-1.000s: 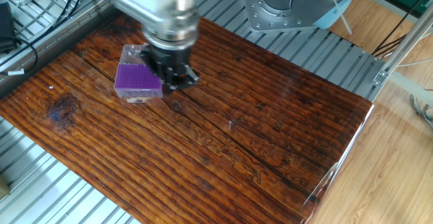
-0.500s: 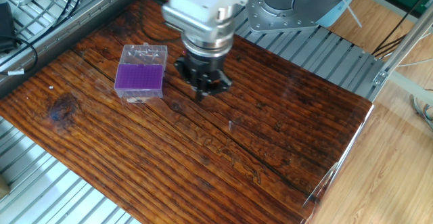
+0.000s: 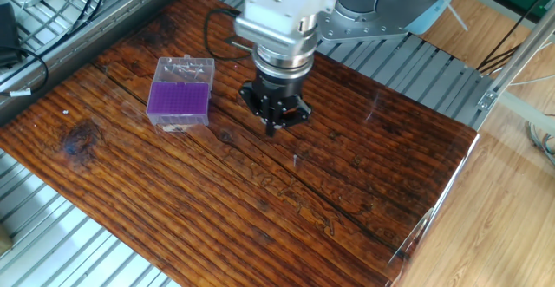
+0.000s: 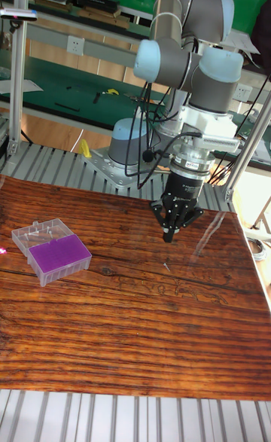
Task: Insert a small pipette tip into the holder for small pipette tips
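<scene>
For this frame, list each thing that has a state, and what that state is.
Small clear plastic box with purple grid top: upright on the wooden table, its clear lid open at the back, untouched.
Black two-finger hand: pointing down above the table, to the right of the box and apart from it, fingers drawn together; too small to tell whether it holds a tip.
Small pale object on the wood below the hand: lying loose; too small to identify.

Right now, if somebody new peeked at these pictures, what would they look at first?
Probably the big grey and blue robot arm reaching down over the middle of the dark wooden table, with its black tool pointing at the boards. Next, the little clear box with the bright purple top, sitting by itself on the wood, off to one side of the tool and not touching it.
</scene>
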Robot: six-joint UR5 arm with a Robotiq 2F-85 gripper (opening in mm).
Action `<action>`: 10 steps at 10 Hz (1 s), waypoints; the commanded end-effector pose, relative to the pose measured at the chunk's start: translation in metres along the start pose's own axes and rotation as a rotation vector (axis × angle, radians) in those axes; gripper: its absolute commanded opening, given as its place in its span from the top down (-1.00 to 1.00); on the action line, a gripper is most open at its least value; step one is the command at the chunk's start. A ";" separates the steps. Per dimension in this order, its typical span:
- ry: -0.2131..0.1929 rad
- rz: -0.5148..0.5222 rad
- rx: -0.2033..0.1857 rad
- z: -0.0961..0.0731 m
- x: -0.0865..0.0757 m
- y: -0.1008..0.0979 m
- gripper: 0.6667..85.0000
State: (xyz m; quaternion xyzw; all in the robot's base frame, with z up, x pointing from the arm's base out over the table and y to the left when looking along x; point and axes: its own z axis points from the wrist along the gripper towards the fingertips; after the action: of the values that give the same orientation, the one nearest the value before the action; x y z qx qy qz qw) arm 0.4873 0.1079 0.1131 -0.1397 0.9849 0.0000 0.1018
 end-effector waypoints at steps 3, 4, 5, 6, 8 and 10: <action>-0.091 -0.121 -0.057 0.011 -0.002 0.022 0.99; -0.093 -0.123 -0.061 0.011 -0.004 0.022 0.99; -0.070 -0.128 -0.043 0.010 0.000 0.019 0.99; -0.052 -0.116 -0.014 0.008 0.002 0.013 0.99; -0.043 -0.117 -0.006 0.003 -0.002 0.013 0.99; -0.120 -0.145 -0.107 0.000 -0.024 0.037 0.99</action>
State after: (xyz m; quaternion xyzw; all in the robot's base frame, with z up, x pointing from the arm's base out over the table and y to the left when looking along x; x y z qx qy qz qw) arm 0.4908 0.1284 0.1084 -0.2050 0.9694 0.0149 0.1341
